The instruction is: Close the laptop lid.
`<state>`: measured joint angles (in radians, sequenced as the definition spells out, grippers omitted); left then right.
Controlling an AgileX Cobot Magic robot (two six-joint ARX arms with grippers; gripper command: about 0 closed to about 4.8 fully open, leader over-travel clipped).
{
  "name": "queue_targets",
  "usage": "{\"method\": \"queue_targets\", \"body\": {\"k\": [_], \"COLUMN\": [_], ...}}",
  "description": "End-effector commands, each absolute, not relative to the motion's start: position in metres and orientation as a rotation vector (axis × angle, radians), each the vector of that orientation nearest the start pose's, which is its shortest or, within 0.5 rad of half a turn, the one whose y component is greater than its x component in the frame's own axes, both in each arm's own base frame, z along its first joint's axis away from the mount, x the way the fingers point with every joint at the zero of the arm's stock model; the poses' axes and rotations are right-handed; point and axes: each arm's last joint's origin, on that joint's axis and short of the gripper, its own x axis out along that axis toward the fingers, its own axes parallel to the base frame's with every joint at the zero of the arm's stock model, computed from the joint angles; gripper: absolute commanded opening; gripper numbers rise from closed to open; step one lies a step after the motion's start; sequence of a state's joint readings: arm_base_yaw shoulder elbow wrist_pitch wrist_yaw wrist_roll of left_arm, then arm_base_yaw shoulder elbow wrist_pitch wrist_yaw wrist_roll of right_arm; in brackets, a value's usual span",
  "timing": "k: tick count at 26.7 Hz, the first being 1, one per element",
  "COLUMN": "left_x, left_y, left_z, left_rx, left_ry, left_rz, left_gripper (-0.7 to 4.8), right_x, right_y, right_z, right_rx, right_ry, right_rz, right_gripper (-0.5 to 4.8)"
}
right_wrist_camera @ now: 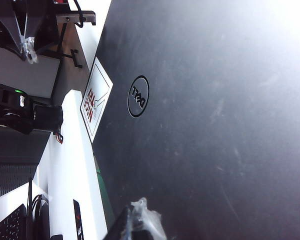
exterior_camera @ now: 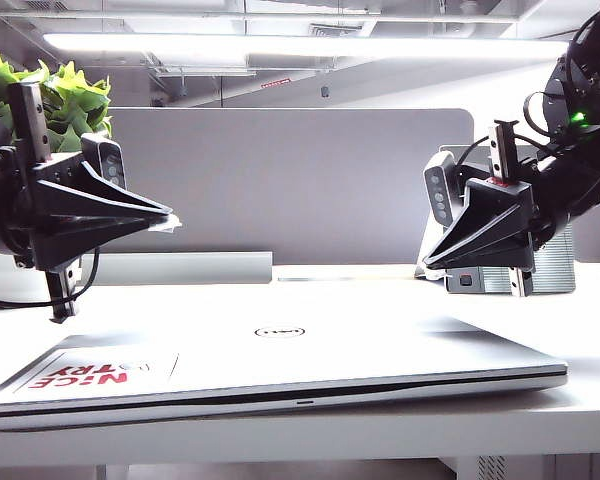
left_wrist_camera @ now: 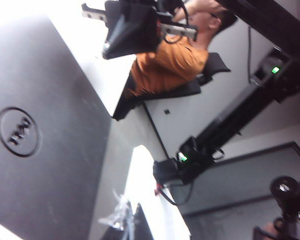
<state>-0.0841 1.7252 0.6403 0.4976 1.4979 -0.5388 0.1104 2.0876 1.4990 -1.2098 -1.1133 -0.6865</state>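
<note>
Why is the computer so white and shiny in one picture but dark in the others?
Exterior view: ceiling light glares off the laptop lid, washing its silver almost white, while the left gripper and right gripper hang dark above it. Left wrist view: the lid looks grey, one corner blown out white. Right wrist view: the lid looks nearly black, brightening toward one corner.

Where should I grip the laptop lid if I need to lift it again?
Judging by its pose, take the laptop lid at its front edge, coming from the camera-facing side: it lies flat and closed, leaving only that thin seam. The left gripper and right gripper hover above, apart from it.
</note>
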Motion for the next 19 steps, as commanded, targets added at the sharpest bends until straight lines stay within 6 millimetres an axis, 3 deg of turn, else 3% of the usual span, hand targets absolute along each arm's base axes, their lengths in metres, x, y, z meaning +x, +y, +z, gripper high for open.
{"method": "queue_targets", "body": {"k": [1, 5, 9, 10, 13, 19], "left_x": [0.290, 0.308, 0.316, 0.313, 0.305, 0.278], "left_y": [-0.054, -0.054, -0.053, -0.052, -0.049, -0.040], "left_z": [0.145, 0.173, 0.231, 0.252, 0.289, 0.350], "left_rx": [-0.784, -0.727, -0.644, -0.622, -0.575, -0.488], "left_ry": [0.852, 0.710, 0.400, 0.301, 0.157, -0.079], "left_rz": [-1.364, -1.267, -1.208, -1.193, -1.169, -1.067], "left_gripper": [-0.05, -0.05, -0.05, -0.05, -0.05, -0.05], "right_x": [0.367, 0.382, 0.401, 0.403, 0.404, 0.390], "right_y": [0.068, 0.070, 0.073, 0.074, 0.074, 0.074], "right_z": [0.175, 0.201, 0.257, 0.280, 0.322, 0.403], "right_rx": [0.464, 0.445, 0.366, 0.332, 0.262, 0.110], "right_ry": [1.150, 1.028, 0.871, 0.827, 0.730, 0.482], "right_rz": [1.349, 1.388, 1.423, 1.431, 1.442, 1.468], "right_gripper": [-0.01, -0.01, -0.01, -0.01, -0.01, -0.02]}}
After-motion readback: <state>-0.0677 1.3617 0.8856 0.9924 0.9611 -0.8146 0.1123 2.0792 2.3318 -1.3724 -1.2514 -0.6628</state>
